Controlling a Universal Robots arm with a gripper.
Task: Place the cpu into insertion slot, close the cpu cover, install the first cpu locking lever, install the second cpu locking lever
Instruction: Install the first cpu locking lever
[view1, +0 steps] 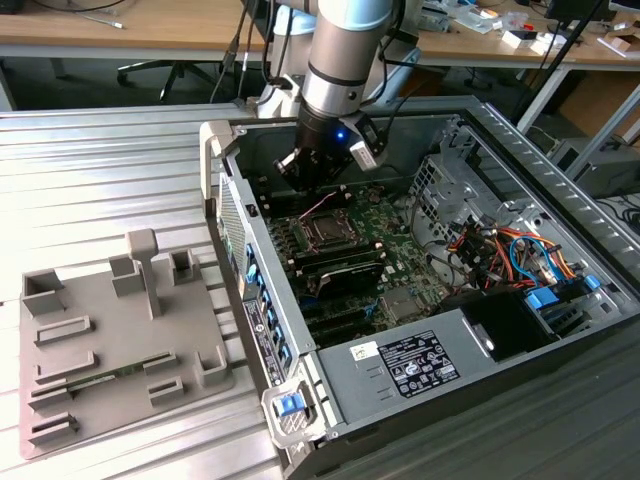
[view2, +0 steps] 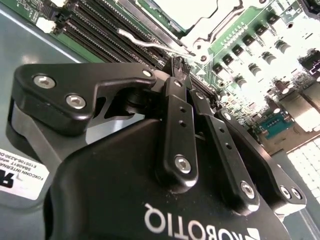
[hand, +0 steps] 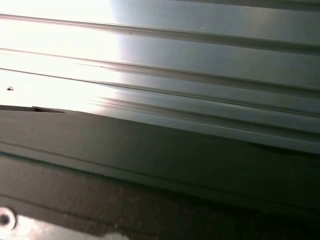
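A ribbed grey metal table (view1: 110, 170) is the landmark here, its grooves running across the exterior view. Behind its far edge stands a long wooden desk (view1: 140, 35) strewn with cables and small items. Under that desk sits the wheeled base of an office chair (view1: 170, 72) on a dark floor. Beyond the table's far corner, on the exterior view's right, is a cardboard box (view1: 600, 105). Bright light glares off the table's ribs (hand: 60, 45) in the first wrist view.

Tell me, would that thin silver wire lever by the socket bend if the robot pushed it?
Probably a bit. The locking lever is a thin, long metal rod, so it likely flexes springily rather than flopping. Its shiny, smooth surface suggests it may slip off the gripper fingertips. It looks light, though it stands raised at an angle from the socket, so it likely pivots rather than lifts free.
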